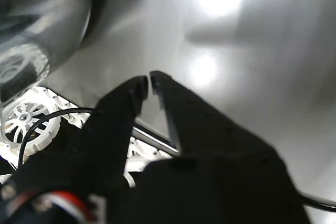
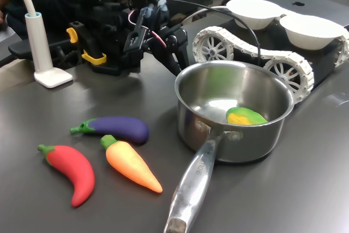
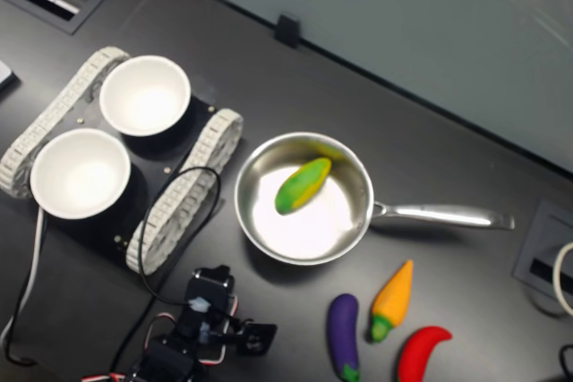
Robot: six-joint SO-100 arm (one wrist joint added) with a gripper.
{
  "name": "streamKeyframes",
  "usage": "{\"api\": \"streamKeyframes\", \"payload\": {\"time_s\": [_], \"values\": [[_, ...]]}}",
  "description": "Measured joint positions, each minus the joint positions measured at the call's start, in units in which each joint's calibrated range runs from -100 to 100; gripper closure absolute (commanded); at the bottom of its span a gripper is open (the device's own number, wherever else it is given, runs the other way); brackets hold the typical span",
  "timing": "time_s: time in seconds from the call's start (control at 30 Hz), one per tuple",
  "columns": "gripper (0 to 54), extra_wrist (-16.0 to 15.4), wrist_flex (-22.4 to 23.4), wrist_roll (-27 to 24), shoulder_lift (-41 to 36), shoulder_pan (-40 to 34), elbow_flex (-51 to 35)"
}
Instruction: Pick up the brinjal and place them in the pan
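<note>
Claw empty and nearly closed beside the pan; brinjal lies on the table.

In the wrist view, the gripper (image 1: 148,80) has its black jaws almost touching, holding nothing. In the first exterior view, the brinjal (image 2: 115,129) lies on the dark table (image 2: 43,113), beside the carrot (image 2: 131,163) and chilli (image 2: 71,171), on the first exterior view's left of the pan (image 2: 234,114). In the second exterior view, a green-yellow vegetable (image 3: 302,184) sits inside the pan, two white bowls (image 3: 112,136) on a tracked base nearby.

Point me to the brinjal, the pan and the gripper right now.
brinjal (image 2: 117,127), first exterior view, middle of its purple body.
pan (image 2: 192,185), first exterior view, on the steel handle.
gripper (image 1: 150,82), wrist view, between the two black fingertips, which are nearly touching with nothing between them.
</note>
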Motion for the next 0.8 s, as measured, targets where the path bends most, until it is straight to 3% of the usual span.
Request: {"api": "streamKeyframes", "payload": {"time_s": [0.43, 0.8], "values": [[53.4, -1.84, 2.46, 1.17, 3.37, 5.39, -7.60], [53.4, -7.16, 4.84, 3.76, 7.58, 15.73, -16.11]]}}
